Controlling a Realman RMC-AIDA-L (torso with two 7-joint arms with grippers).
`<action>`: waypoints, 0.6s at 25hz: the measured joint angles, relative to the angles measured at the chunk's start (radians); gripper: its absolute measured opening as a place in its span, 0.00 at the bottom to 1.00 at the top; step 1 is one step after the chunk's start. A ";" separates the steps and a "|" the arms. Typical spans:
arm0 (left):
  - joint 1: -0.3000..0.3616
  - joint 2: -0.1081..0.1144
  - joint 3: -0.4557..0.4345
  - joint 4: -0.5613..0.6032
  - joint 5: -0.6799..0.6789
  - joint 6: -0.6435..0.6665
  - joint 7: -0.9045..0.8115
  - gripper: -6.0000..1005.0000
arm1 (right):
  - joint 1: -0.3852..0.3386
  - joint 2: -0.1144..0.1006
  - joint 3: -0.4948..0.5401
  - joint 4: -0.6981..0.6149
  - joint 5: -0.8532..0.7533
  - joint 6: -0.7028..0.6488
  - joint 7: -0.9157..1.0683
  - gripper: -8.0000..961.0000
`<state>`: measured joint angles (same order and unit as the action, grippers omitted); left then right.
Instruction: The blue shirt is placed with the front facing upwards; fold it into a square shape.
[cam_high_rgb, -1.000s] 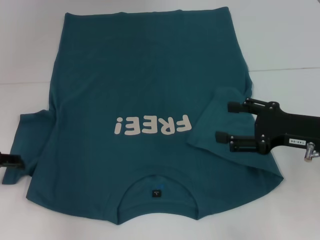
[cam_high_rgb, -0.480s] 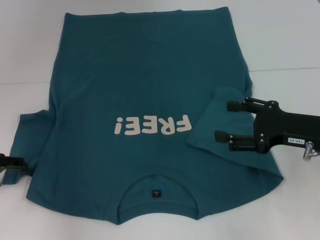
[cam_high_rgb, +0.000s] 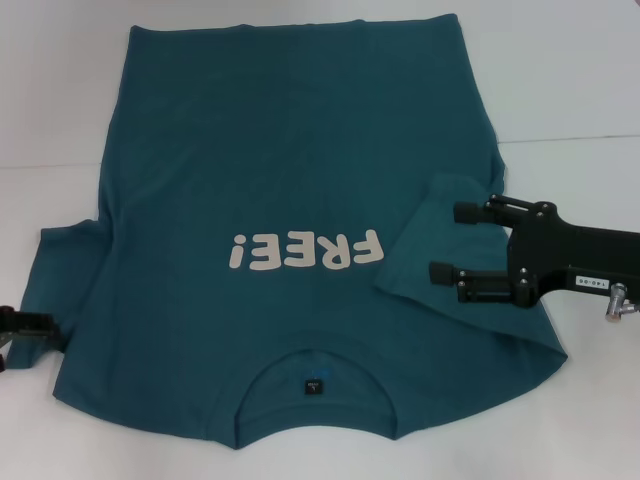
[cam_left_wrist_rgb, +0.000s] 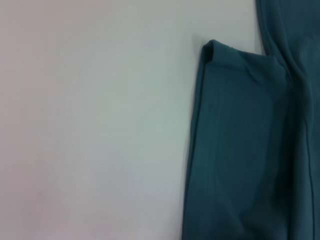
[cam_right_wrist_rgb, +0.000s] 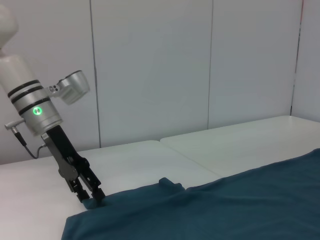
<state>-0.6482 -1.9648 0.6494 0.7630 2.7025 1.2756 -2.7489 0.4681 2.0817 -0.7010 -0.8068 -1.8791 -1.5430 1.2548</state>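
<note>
You have one dark teal-blue short-sleeved cotton T-shirt on the white table, which is itself two white slabs meeting at a seam that leaves the shirt toward 3 o'clock. The shirt carries one line of white "FREE!" lettering and one small dark neck label at 6 o'clock. You see two black grippers: the right gripper at 3 o'clock, and the left gripper at 8 o'clock.

White "FREE!" upside down on blue shirt, neck label unreadable
</note>
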 joint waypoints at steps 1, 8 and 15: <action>-0.004 0.002 0.001 -0.009 0.000 -0.003 0.000 0.85 | 0.000 0.000 0.000 0.000 0.000 0.000 0.000 0.95; -0.007 0.004 -0.006 -0.019 -0.006 -0.008 0.000 0.84 | -0.001 0.000 0.000 0.000 0.000 0.001 0.000 0.95; -0.008 0.001 -0.006 -0.017 -0.016 -0.006 0.003 0.83 | -0.005 0.000 0.000 0.000 0.000 0.001 0.000 0.95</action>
<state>-0.6558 -1.9643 0.6430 0.7455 2.6864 1.2699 -2.7456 0.4635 2.0816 -0.7010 -0.8068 -1.8791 -1.5416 1.2547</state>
